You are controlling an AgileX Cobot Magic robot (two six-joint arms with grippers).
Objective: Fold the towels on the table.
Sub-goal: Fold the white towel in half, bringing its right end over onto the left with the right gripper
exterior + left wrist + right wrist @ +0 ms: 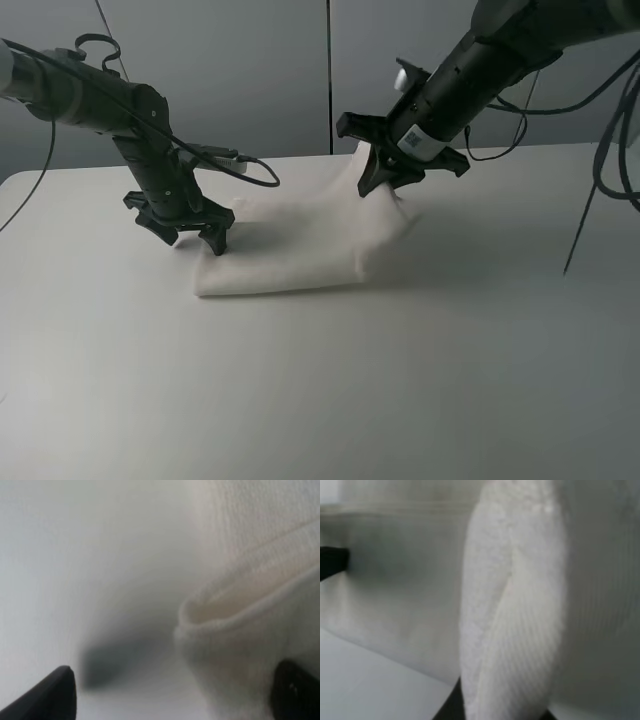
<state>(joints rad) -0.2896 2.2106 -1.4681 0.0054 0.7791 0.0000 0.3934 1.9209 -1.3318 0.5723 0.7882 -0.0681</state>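
1. Towel (290, 250) lay folded into a flat white oblong on the table (320, 400), whose top reached out past the towel on every side. A grey wall (250, 70) stood beyond the towel's far long edge.
2. We saw the left claw (188, 238) at the towel's left end, over the middle of its left edge, with its tips pointing down at the cloth.
3. Its jaws stood wide and gripped nothing. In the left wrist view the two dark fingertips (47, 697) sat far apart, and the towel's (240, 645) rolled, folded edge lay in the gap between them, close by one tip and well apart from the other.
4. We could not tell whether that nearer tip touched the cloth.
5. We saw the right claw (392, 183) at the towel's right end, partway along its right edge, and above the level of the flat part.
6. That claw was closed on the towel. From the flat part the cloth rose in a peak into the pinch, and in the right wrist view a thick ridge of terry (515, 605) ran up the middle, with only a sliver of dark finger showing beneath it.
7. At the towel's right end the near corner sagged in a loose, rumpled slope; the left and middle of the towel lay flat on the table.
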